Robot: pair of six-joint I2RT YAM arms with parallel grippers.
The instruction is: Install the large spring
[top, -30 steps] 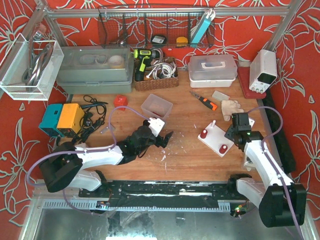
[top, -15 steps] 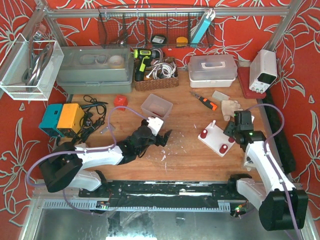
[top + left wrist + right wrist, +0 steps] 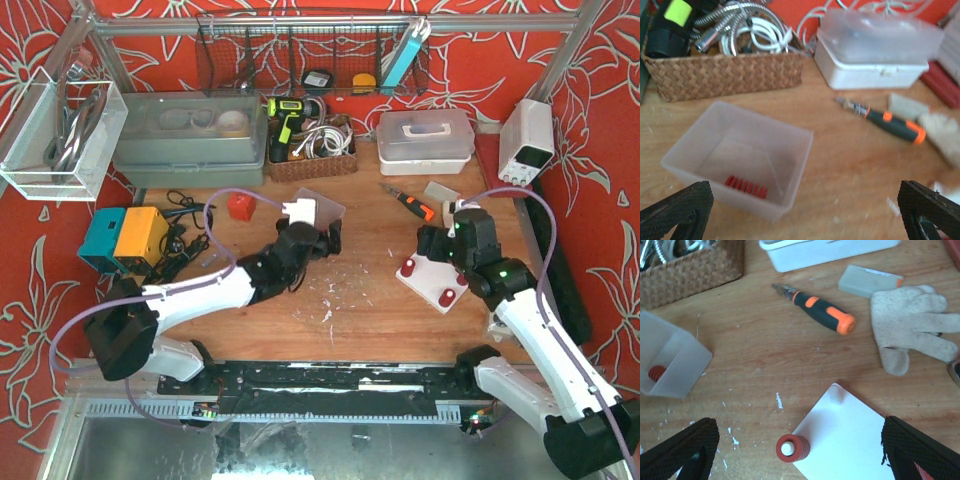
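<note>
A white plate (image 3: 855, 440) lies on the wood right of centre, also seen from above as the plate (image 3: 432, 283). A wide red spring (image 3: 792, 448) sits over a white peg at its corner, and a bare peg (image 3: 835, 392) stands behind. From above, three red springs (image 3: 408, 268) (image 3: 447, 297) sit on the plate. My right gripper (image 3: 800, 452) hovers open above the plate, holding nothing. A clear bin (image 3: 740, 155) holds a red spring (image 3: 746, 187) lying on its side. My left gripper (image 3: 802, 220) is open just in front of the bin, seen from above as the gripper (image 3: 325, 238).
An orange-handled screwdriver (image 3: 822, 312), a glove (image 3: 910, 330) and a grey block (image 3: 870, 280) lie beyond the plate. A wicker basket (image 3: 310, 150) and a white lidded box (image 3: 425, 135) stand at the back. Cables (image 3: 185, 235) and a teal-orange box (image 3: 125, 235) sit left.
My right gripper has opened and moved up and away from the plate's near side toward its far side. My left gripper has moved forward to the clear bin.
</note>
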